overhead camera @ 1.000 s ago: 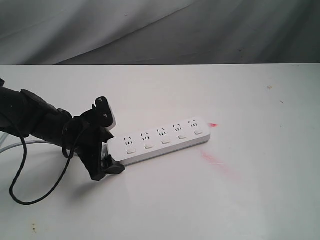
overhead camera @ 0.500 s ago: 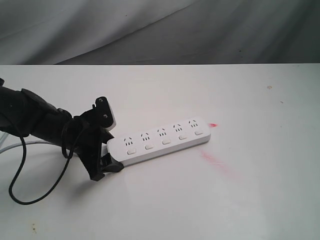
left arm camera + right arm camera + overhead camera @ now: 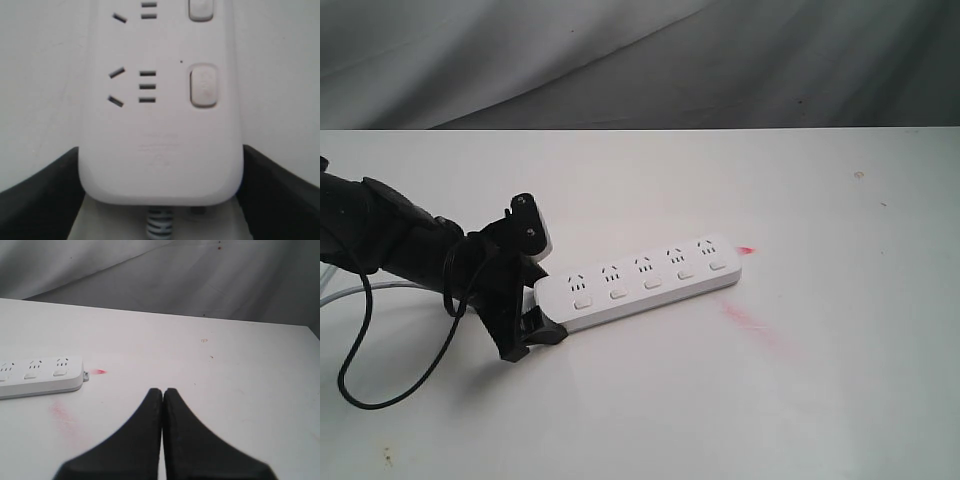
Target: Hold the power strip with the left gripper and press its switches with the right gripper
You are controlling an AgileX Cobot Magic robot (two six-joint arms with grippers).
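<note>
the power strip (image 3: 642, 279) is lying slantwise near the middle of the white table (image 3: 820, 400), its switches (image 3: 651, 284) facing up. the left gripper (image 3: 534, 285) is clamping its cord end, one jaw pressing on each long side. the right gripper (image 3: 162, 395) is hovering well apart from the strip, its fingers pressed together on nothing.

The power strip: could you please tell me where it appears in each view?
Exterior view: the strip lies about the centre, cord end between the left gripper's jaws.
Left wrist view: the strip's cord end fills the middle of the picture.
Right wrist view: only its free end shows, cut off by the picture's edge.
Shared landmark: the switches, visible in all three.
</note>
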